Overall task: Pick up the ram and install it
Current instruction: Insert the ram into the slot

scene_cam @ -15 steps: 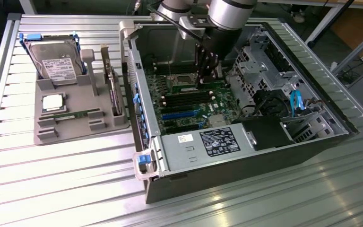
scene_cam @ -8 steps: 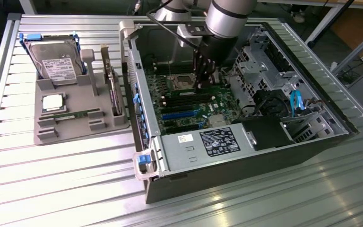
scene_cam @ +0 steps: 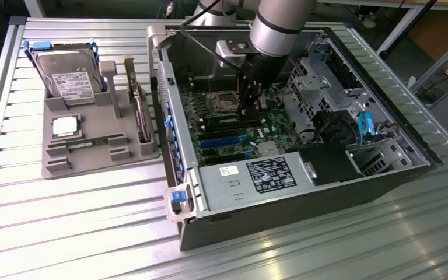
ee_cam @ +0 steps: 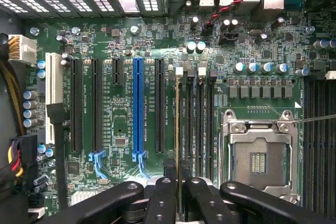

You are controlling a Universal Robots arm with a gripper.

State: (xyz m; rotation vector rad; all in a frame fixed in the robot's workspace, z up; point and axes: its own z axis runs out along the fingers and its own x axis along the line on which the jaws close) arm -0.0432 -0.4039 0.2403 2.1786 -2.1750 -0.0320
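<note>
The ram [ee_cam: 177, 119] shows edge-on in the wrist view as a thin green strip. It stands between my fingers [ee_cam: 164, 198] and lines up with the row of black memory slots [ee_cam: 197, 124] on the motherboard. My gripper [ee_cam: 178, 184] is shut on the ram. In the exterior view my gripper [scene_cam: 249, 108] reaches down inside the open computer case [scene_cam: 232, 198], just above the motherboard [scene_cam: 235, 137] beside the processor socket [scene_cam: 224, 99]. An identical ram stick [scene_cam: 91, 142] lies on the grey tray [scene_cam: 60, 168]. I cannot tell whether the held ram touches a slot.
The tray at the exterior view's left also holds a hard drive [scene_cam: 68, 81], a silver processor chip [scene_cam: 65, 125] and an upright expansion card [scene_cam: 140, 111]. Inside the case are a power supply [scene_cam: 267, 175], drive cages [scene_cam: 325, 81], cables [scene_cam: 364, 125], a blue card slot [ee_cam: 137, 108] and the open processor socket [ee_cam: 257, 156].
</note>
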